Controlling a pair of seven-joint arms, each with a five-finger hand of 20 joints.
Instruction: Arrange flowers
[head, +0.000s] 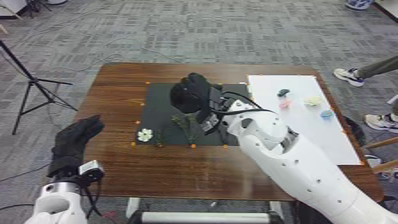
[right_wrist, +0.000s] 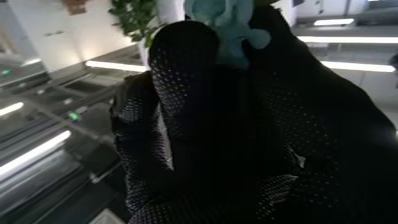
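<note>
Right hand (head: 189, 95) pinches teal flower (right_wrist: 233, 31) over black mat (head: 160, 104). Likely placing step. Next: lower flower near stems (head: 185, 126), let go softly.

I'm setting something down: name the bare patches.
Bare: brown table between the dark mat and near edge, left of the right arm; white sheet nearer than the blue flower. Crowded: mat beneath the right hand, sheet's far half.

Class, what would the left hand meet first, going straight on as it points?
The way looks free for the left hand, passing over the left part of the black mat, though height is unclear.
</note>
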